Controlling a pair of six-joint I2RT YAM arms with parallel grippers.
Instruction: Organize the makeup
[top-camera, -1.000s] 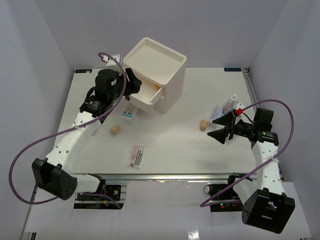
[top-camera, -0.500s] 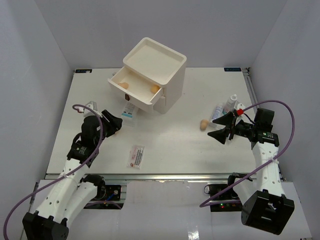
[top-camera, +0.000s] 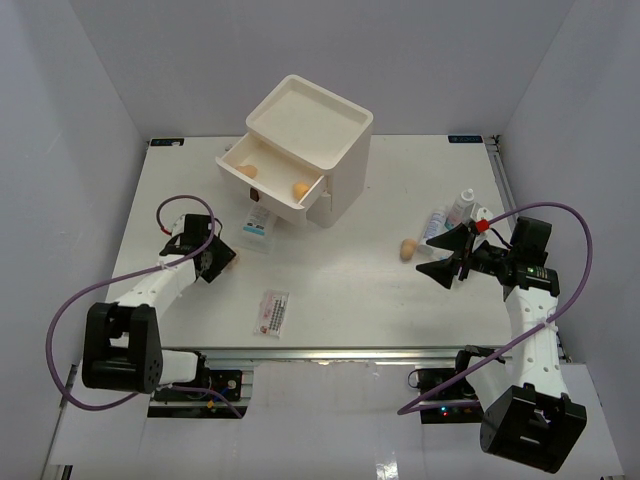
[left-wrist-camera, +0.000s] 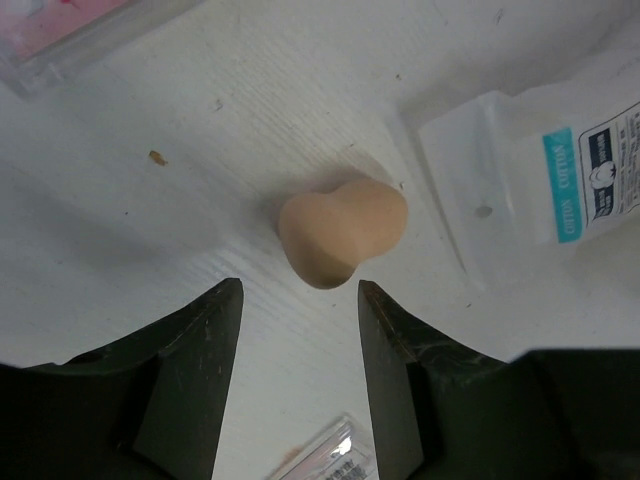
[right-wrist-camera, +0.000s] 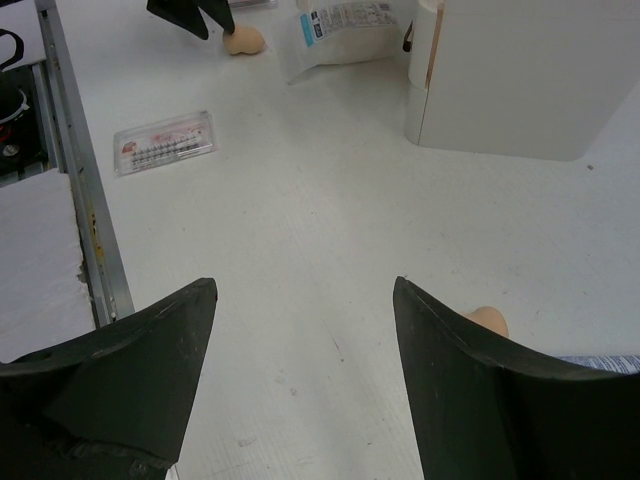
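Observation:
A tan sponge (left-wrist-camera: 342, 228) lies on the table just ahead of my left gripper (left-wrist-camera: 298, 290), which is open and empty, its fingers either side of the sponge's near end. In the top view this gripper (top-camera: 222, 256) is low at the left. A blue-print sachet (top-camera: 258, 225) lies beside it. The cream box (top-camera: 335, 150) has its top drawer open with two sponges (top-camera: 301, 187) inside. A pink-red sachet (top-camera: 273, 311) lies near the front. My right gripper (top-camera: 445, 255) is open and empty beside another sponge (top-camera: 408, 249), a white-blue tube (top-camera: 437, 222) and a white bottle (top-camera: 463, 204).
The cream box (right-wrist-camera: 530, 70) stands at the back middle, its open drawer jutting to the left. A metal rail (right-wrist-camera: 85, 210) runs along the table's front edge. White walls close in the left, right and back sides.
My left arm has swung from the open drawer down to the sponge on the left of the table. One sponge in the drawer has shifted. The right arm has barely moved.

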